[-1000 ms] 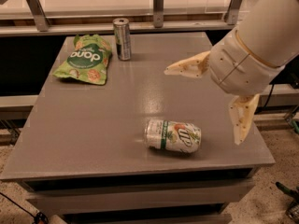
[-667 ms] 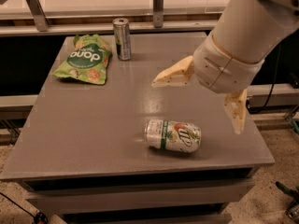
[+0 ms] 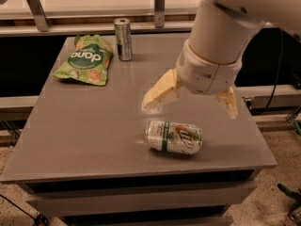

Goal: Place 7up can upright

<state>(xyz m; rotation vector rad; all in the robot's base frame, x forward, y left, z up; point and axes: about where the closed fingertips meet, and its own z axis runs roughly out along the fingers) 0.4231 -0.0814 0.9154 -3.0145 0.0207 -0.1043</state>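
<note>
7up can (image 3: 174, 137) lies on its side toward the front right of the desk (image 3: 84, 135), its green-and-red logo turned sideways. Just behind and above the can you see the end effector (image 3: 189, 109), spread wide and holding nothing. It has swung in closer since a second ago, while the can has not shifted. Far behind the can, to the left, a slim can (image 3: 123, 39) stands upright beside a green snack bag (image 3: 84, 60) with upside-down white lettering.

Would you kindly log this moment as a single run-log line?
7up can: lying on side, ungripped, near table front edge | gripper: open, poised just above it | status: not yet upright
</note>
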